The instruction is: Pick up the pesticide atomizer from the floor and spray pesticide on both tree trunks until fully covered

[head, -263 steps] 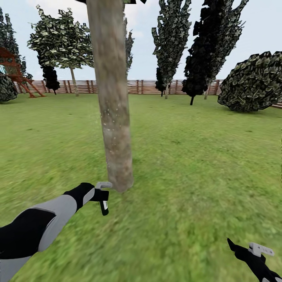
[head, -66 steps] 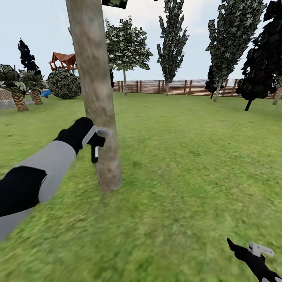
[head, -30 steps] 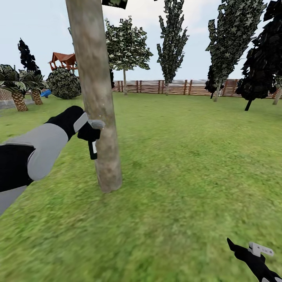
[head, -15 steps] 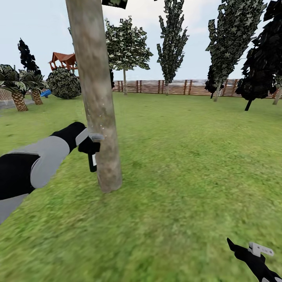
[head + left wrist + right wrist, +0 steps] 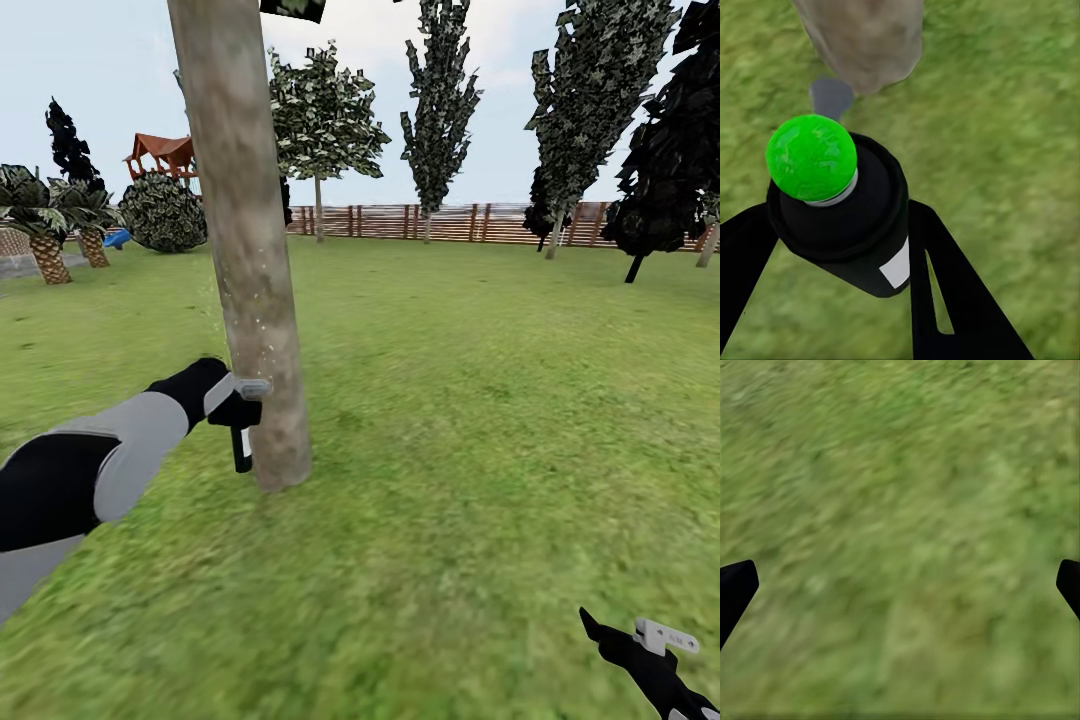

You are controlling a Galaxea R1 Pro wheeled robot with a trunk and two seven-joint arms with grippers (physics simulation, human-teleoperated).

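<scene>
— Where is the pesticide atomizer (image 5: 844,217) right now?

— Clamped between the two black fingers of the left gripper (image 5: 243,400), held low beside the nearest tree trunk (image 5: 250,260), but well above the grass (image 5: 450,450). The wrist camera shows a dark can with a green cap, not a red one, and the foot of the trunk just beyond it.

— So which step is in hand?

— Spraying this trunk, I'd judge. Pale flecks speckle the bark a little above the gripper, which may be spray, though I can't be sure.

— And the right gripper (image 5: 655,640)?

— Hanging idle low on the robot's right, fingers spread wide apart with nothing between them, only lawn under it.

— What does the next move call for?

— Probably covering the trunk's base and its far side while keeping the nozzle aimed at the bark. Then the second tree, which I cannot pick out for certain from here.
</scene>
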